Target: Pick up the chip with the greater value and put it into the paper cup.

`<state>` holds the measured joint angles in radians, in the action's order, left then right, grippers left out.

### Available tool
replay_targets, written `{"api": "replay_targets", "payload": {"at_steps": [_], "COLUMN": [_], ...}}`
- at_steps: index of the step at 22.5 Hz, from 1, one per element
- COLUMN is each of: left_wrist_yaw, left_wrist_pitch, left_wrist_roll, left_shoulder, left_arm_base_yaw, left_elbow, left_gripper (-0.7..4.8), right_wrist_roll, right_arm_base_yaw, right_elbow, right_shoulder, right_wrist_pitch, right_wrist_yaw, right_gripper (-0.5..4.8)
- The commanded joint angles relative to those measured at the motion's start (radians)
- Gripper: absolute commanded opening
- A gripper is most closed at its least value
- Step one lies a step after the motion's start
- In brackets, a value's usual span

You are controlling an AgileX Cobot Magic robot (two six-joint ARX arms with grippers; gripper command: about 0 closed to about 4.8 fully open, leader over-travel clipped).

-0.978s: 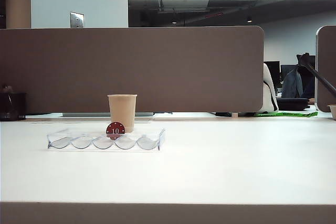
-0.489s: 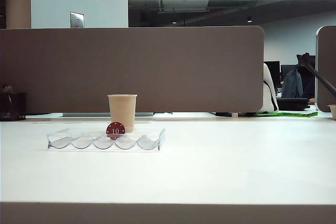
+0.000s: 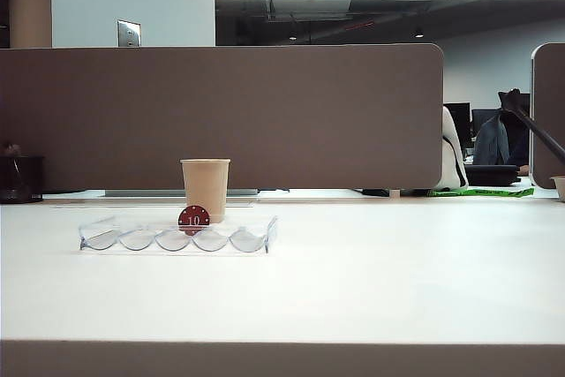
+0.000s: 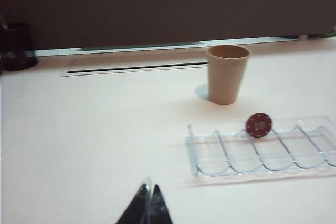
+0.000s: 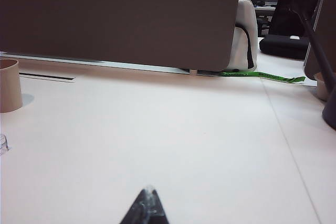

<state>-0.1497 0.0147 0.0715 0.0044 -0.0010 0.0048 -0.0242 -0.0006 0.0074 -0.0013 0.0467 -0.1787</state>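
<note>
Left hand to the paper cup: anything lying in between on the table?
In the left wrist view, only bare table lies between the shut left hand and the paper cup; the clear tray with the red chip sits off to the side.

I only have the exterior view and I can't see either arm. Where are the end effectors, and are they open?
Observer: The left end effector is shut and empty, above bare table, short of the chip tray.
Operator: And the right one?
Observer: The right end effector is shut and empty, over bare table well away from the paper cup.
Operator: Does the paper cup touch the chip tray?
Observer: No. The left wrist view shows a strip of table between them.
</note>
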Motion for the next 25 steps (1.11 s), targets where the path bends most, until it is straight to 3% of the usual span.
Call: {"api": "replay_targets", "payload": {"at_steps": [1, 21, 25], "left_wrist_yaw": [-0.011, 0.015, 0.019], "left_wrist_pitch": [-0.045, -0.073, -0.073], "left_wrist_roll": [0.001, -0.072, -0.072], "left_shoulder": [0.001, 0.001, 0.001], "left_arm_base_yaw": [-0.001, -0.001, -0.001], "left_elbow": [0.003, 0.003, 0.003], "left_gripper": [-0.05, -0.05, -0.05], "right_wrist_roll": [-0.003, -0.002, -0.003], "right_arm_base_yaw": [0.000, 0.000, -0.001], "right_elbow": [-0.002, -0.002, -0.002], "right_shoulder": [-0.001, -0.001, -0.001], "right_wrist_pitch": [0.018, 0.039, 0.039], "right_wrist_yaw": [-0.007, 0.001, 0.060], "right_gripper": [-0.06, -0.06, -0.06]}}
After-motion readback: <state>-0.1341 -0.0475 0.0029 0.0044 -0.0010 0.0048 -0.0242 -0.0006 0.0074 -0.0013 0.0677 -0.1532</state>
